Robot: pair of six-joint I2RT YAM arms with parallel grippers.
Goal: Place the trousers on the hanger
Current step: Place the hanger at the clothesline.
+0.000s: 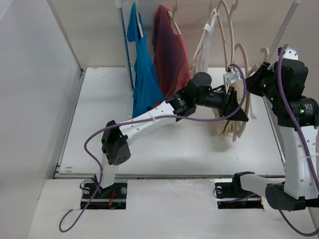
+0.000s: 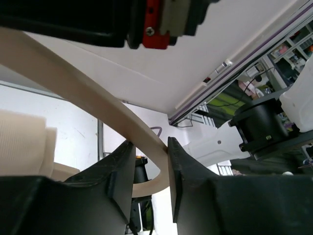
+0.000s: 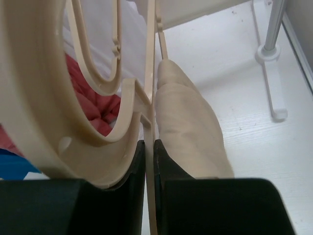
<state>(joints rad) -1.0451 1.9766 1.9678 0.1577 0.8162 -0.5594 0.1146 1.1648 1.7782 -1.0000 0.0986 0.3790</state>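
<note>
Left wrist view: left gripper (image 2: 150, 147) is clenched on the pale tan curved hanger (image 2: 73, 83).
The right gripper (image 3: 149, 144) pinches a thin tan bar (image 3: 150, 73); the wrinkled beige-cream cloth trousers (image 3: 190, 127) hang just beside its right finger, beyond the bar from this arm.

The white counter (image 1: 199, 144) lies flat before me, carrying the clothes rack's white foot (image 3: 274, 88) at its far right, the left arm's base (image 1: 104, 191) and right arm's base (image 1: 238, 195) at the near edge, and a purple cable (image 1: 75, 219) looping by the left one.

trousers (image 3: 190, 127) hang beside hanger (image 3: 149, 73), seemingly touching.
</note>
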